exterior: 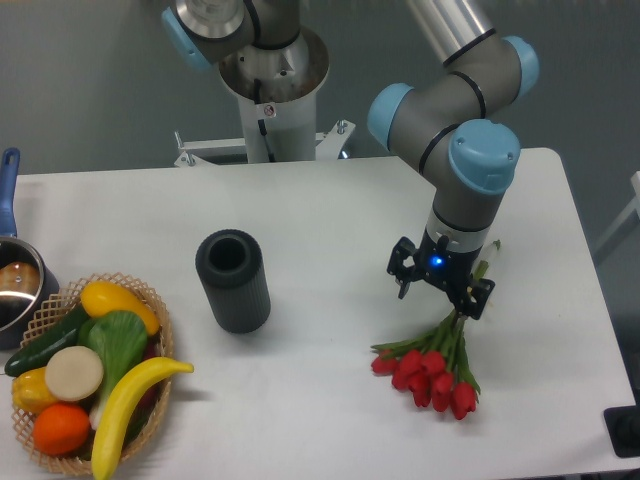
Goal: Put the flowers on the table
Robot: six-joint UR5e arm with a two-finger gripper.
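The flowers (432, 372), a small bunch of red tulips with green stems, lie on the white table (330, 210) at the front right, heads toward the front edge and stems pointing back right. My gripper (442, 288) points straight down over the middle of the stems. Its jaws are spread wide on either side of the stems, not closed on them. The stem tips show past the wrist at the back right. The gripper body hides the middle of the stems.
A dark ribbed cylinder (233, 280) stands upright left of the gripper. A wicker basket (152, 318) of toy produce sits at the front left corner. A pot with a blue handle (12, 280) is at the left edge. The robot base (272, 80) stands behind the table.
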